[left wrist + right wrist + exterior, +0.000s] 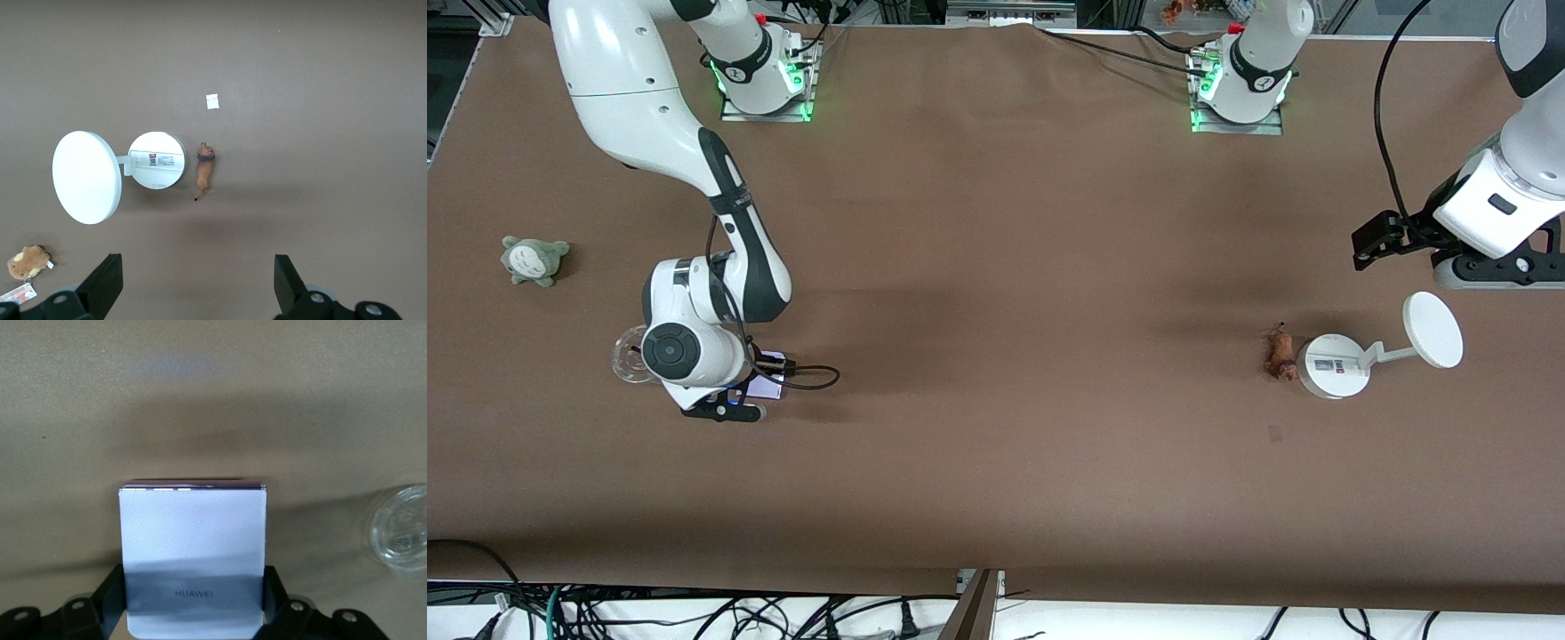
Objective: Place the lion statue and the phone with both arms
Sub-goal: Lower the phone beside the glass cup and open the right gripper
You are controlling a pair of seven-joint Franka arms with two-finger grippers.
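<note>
Right gripper (195, 613): your fingers (110, 593) clamp both side edges of flat pale lavender phone (193, 553), low above brown worktop (996, 267), beside clear round glass dish (402, 528); grip looks made for carrying.

Left gripper (198, 283): fingers (103, 280) spread apart, empty, hovering high over tiny orange-brown lion statue (204, 171). Statue lies just beside base of white round stand with disc (120, 170); descent probably next.

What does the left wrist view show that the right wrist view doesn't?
Only the left wrist view: the lion statue beside a white stand, a brown plush, and the open left pincer. Only the right wrist view: the right pincer shut on the phone, near a clear cup. Both show the brown table.
</note>
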